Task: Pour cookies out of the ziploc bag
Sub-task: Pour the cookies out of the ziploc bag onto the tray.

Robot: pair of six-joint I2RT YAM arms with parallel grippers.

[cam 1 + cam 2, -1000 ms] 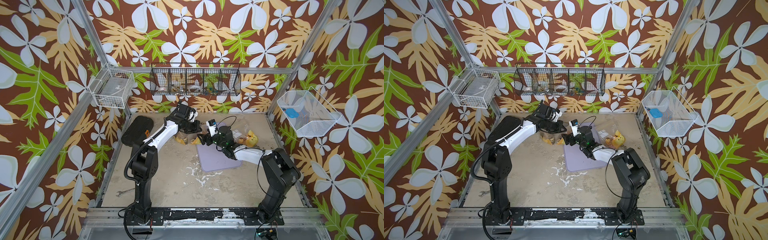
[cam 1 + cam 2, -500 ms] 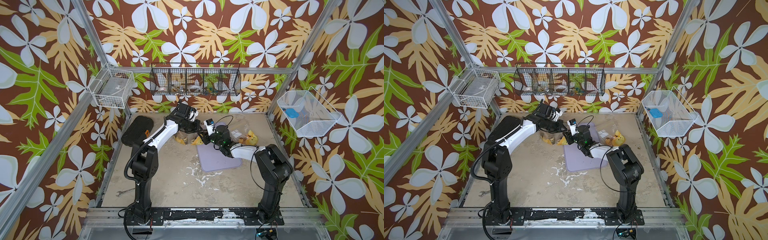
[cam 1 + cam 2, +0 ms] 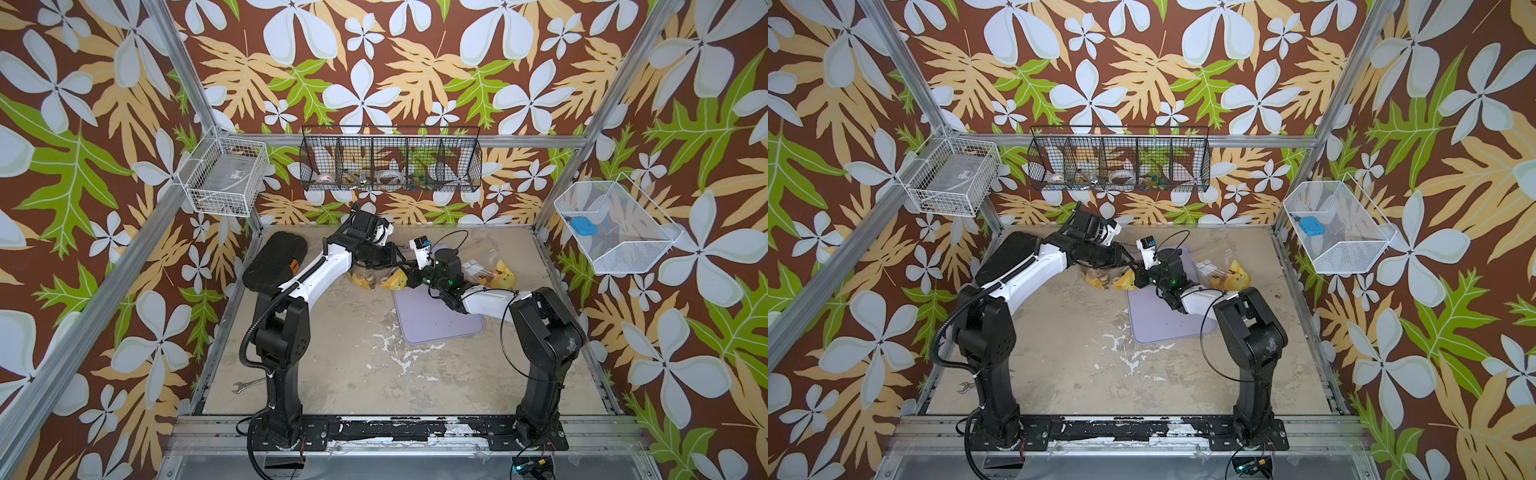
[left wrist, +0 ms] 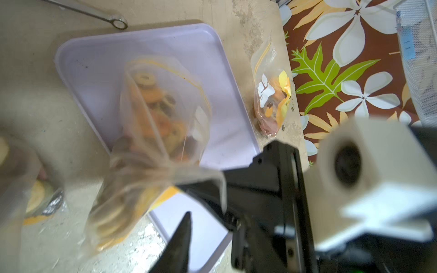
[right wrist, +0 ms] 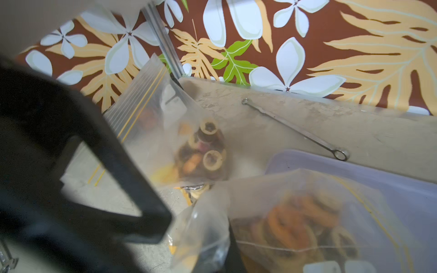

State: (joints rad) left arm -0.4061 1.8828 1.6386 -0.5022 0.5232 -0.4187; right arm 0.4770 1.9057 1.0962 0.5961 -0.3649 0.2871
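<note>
Toward the back of the table the two arms meet almost nose to nose. The right gripper (image 4: 214,186) is pressed together on a bunched corner of the ziploc bag (image 4: 151,132), so the clear plastic twists into a tight knot where it goes into the jaws. The left gripper (image 3: 397,261) sits just beside it with its jaws standing apart. The one jaw I can make out clearly is clear of the plastic. The bag hangs over the lavender tray (image 4: 94,59), and the cookies (image 4: 153,99) are all inside it: tan-orange and dark rounds, some ring-shaped, heaped toward the end with the orange zip lines. I can't tell whether that zip is open. Another bag of cookies (image 5: 203,151) lies on the tabletop just beside the tray, on the left arm's side. A third bag with yellow and white contents (image 4: 272,99) rests on the tray's other side, near the right wall. A thin wrench (image 5: 295,130) lies on the bare table, well apart from the bags.
</note>
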